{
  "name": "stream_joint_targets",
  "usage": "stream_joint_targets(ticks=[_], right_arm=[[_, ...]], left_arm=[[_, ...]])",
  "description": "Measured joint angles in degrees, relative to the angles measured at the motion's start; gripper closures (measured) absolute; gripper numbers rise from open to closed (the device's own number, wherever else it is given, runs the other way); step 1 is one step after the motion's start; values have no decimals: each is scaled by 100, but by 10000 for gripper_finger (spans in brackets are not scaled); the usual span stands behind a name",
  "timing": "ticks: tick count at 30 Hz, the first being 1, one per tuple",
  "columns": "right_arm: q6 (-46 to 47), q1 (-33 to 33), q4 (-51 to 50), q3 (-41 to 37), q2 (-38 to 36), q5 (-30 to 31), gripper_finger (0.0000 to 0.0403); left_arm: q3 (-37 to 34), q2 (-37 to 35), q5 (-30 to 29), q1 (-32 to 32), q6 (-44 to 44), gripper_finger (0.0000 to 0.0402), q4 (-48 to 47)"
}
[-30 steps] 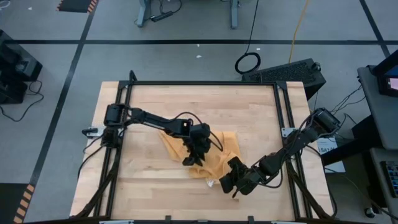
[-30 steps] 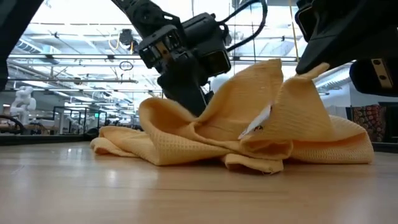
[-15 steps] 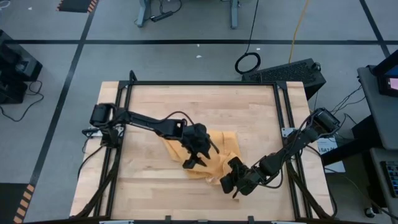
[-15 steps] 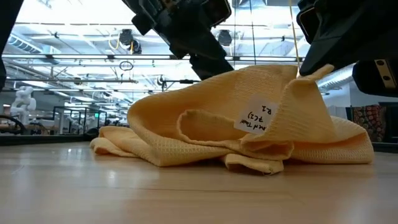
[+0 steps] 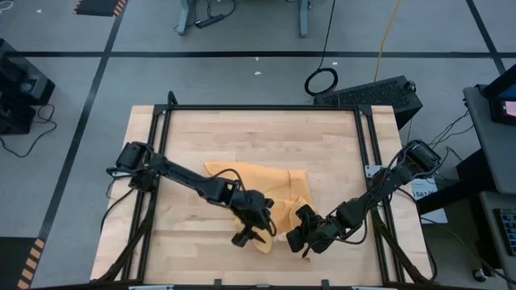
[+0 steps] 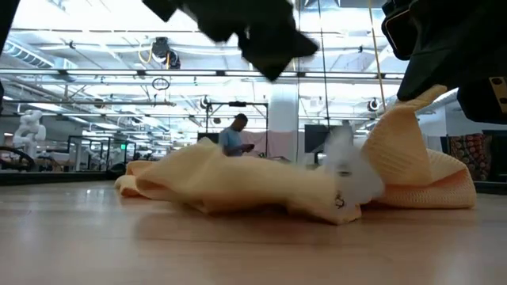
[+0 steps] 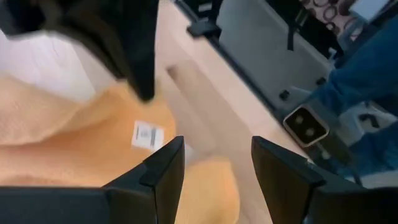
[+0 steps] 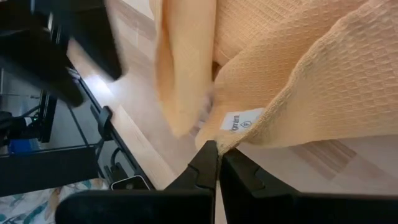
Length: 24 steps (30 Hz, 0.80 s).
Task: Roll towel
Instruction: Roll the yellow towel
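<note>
The orange-yellow towel (image 5: 250,181) lies crumpled on the wooden table, mostly flat, with a flap reaching toward the near edge (image 6: 238,178). A white tag (image 7: 147,135) shows on it. My left gripper (image 5: 244,235) hovers open above the towel's near flap, clear of the cloth (image 7: 214,146), with nothing between its fingers. My right gripper (image 5: 300,236) stands at the towel's near right end, shut on a corner that rises in a peak (image 6: 408,119). My right gripper pinches the towel's edge at a corner (image 8: 231,140), close beside the white tag (image 8: 239,120), between its two shut fingers. The fingers slant down from the table's right near side. The pinched corner is held up off the table, and the rest of the towel (image 8: 280,62) lies on the wood.
Black frame rails (image 5: 258,107) run around the tabletop. Bare wood lies at the far side (image 5: 258,133) and the near left (image 5: 177,242). A person (image 6: 235,134) stands far off in the room behind.
My left gripper has gone toward the table's near edge and up, rolling a little. The towel fold that stood raised under it has fallen toward the near edge and lies low. The corner in my right gripper has stayed raised.
</note>
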Motion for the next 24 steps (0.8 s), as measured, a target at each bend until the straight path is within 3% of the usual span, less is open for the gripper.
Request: stream_joint_targets(ticks=[8,13,24], right_arm=[[13,-11,-48,0,0,11,401],[11,-11,-106,0,0,22,401],[56,-11,-112,0,0,53,401]], left_arm=[[-21,133,-941,-514,228,210,-292],[-23,310,-825,-506,328,210,-808],[-23,770,-684,-653,1678,212,-924]])
